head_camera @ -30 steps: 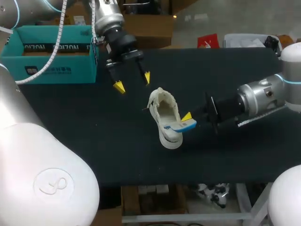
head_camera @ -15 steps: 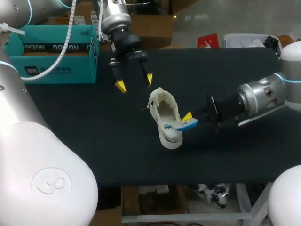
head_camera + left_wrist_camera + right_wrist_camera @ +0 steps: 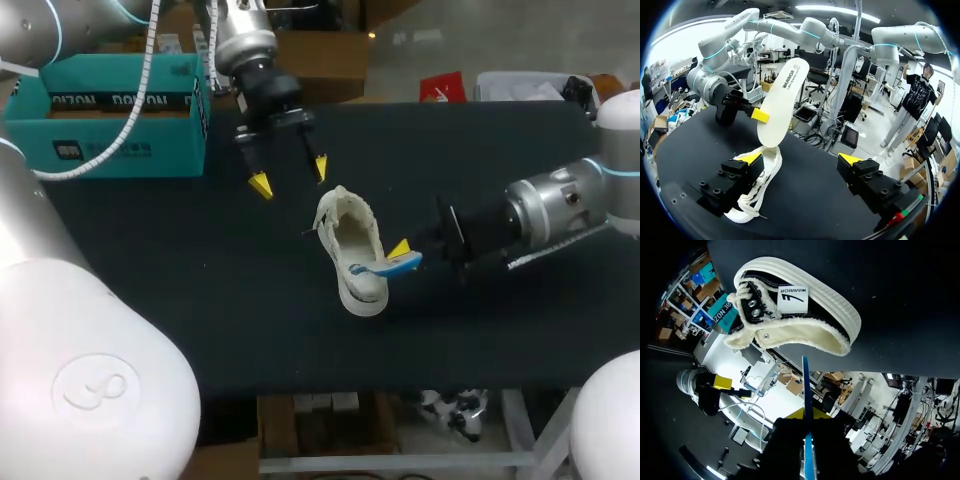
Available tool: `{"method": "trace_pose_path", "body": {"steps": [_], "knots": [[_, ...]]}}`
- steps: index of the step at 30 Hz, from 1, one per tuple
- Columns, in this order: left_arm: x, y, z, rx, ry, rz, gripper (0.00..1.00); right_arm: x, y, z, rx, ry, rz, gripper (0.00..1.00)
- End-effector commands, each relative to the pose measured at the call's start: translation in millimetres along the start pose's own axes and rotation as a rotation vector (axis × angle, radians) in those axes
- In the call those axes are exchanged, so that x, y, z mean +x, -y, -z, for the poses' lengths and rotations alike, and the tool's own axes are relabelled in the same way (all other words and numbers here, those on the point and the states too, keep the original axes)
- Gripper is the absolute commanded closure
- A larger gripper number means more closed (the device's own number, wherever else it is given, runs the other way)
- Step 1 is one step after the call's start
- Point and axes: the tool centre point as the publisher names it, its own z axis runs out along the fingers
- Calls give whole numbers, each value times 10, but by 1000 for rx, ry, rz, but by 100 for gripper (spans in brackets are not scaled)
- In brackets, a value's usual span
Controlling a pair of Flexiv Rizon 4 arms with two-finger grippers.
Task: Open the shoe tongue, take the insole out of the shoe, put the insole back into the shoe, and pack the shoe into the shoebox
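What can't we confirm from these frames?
1. Head view: the inside of the shoebox. The cable crosses it and the angle is shallow.
2. Left wrist view: most of the shoe, which sits behind a finger of the left gripper.
3. Right wrist view: the fingertips of the right gripper on the insole. Its dark body hides them, and the insole shows edge-on only.

left arm: silver wrist, white braided cable | right arm: silver wrist, white shell, cyan ring | left gripper, right gripper: black, yellow tips
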Motion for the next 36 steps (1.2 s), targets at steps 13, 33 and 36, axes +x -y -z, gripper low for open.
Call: {"method": "trace_pose_path", "body": {"steps": [13,33,36], "knots": [[52,55,-52,-13,20,0,0,29,-3,13,7,10,-9,100],[52,55,-52,-13,20,0,0,48,-19,-15,13,12,-22,100],[54,55,-116,-1,78,-3,0,35,-13,-17,10,3,-25,100]]}}
